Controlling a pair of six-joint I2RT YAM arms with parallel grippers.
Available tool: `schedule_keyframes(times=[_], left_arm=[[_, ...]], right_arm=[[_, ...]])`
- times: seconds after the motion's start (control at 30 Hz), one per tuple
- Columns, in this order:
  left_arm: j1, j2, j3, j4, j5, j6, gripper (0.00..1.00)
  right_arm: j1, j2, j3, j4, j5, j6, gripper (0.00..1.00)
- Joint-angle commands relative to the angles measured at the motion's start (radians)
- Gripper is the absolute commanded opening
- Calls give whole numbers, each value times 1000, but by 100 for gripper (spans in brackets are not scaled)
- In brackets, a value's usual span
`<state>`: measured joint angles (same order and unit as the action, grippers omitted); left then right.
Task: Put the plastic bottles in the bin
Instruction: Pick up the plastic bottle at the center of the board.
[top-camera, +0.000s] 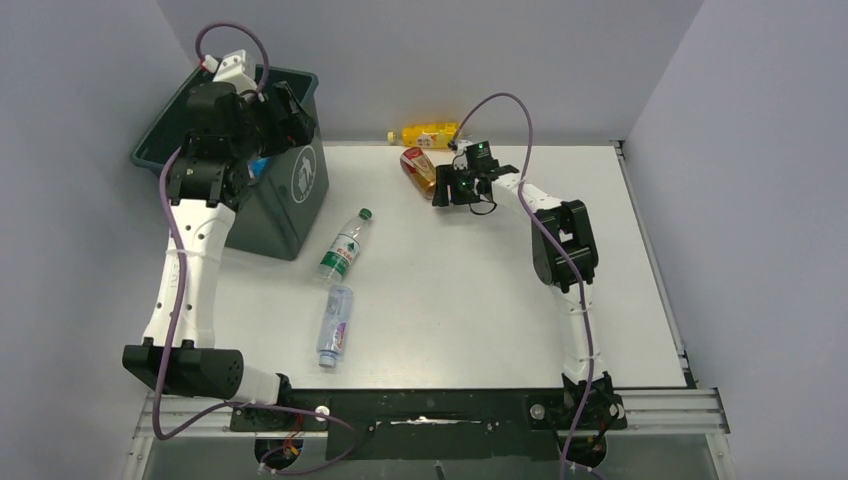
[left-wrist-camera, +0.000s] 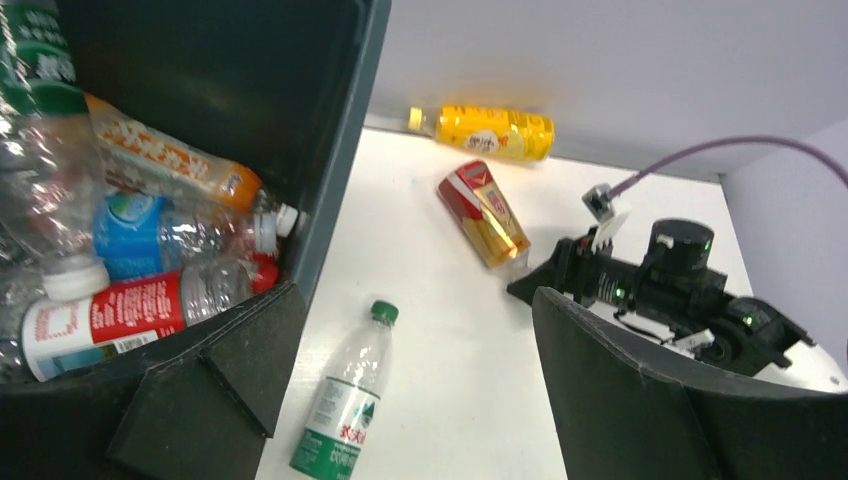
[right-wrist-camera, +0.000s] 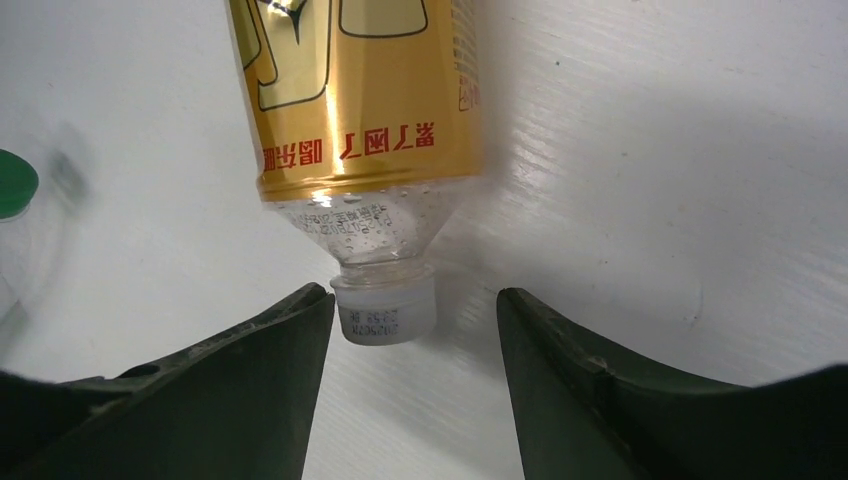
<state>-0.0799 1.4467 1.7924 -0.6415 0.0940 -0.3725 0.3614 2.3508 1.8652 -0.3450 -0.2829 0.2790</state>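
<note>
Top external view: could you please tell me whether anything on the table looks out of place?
Four bottles lie on their sides outside the bin: the yellow bottle by the far wall, the red-gold bottle at the right gripper, the green-capped bottle and the blue-labelled bottle. No spill or damage shows.

Green bin holding bottles, four outside

From the top: high above and behind the arm bases, looking down on the whole table, far from the red-gold bottle. From the left wrist: left of that bottle, over the rim of the bin, facing across to it at middle distance. From the right wrist: very near, low, straight at its cap end. Shared by all three: this bottle.
</note>
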Motion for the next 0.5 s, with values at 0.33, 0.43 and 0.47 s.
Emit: schedule_keyframes(times=[0.33,0.43,0.47], left_arm=[[-104,-95,-185,18,22,-9,86],[-112,-110,-212,17,20,-13,85],[-112,-113,-219,17,24,-16,85]], right_arm=[[6,21,17,134,-92,6,37],[14,2,-13,138,-98,7,28],[18,-13,-29,144,-96,7,26]])
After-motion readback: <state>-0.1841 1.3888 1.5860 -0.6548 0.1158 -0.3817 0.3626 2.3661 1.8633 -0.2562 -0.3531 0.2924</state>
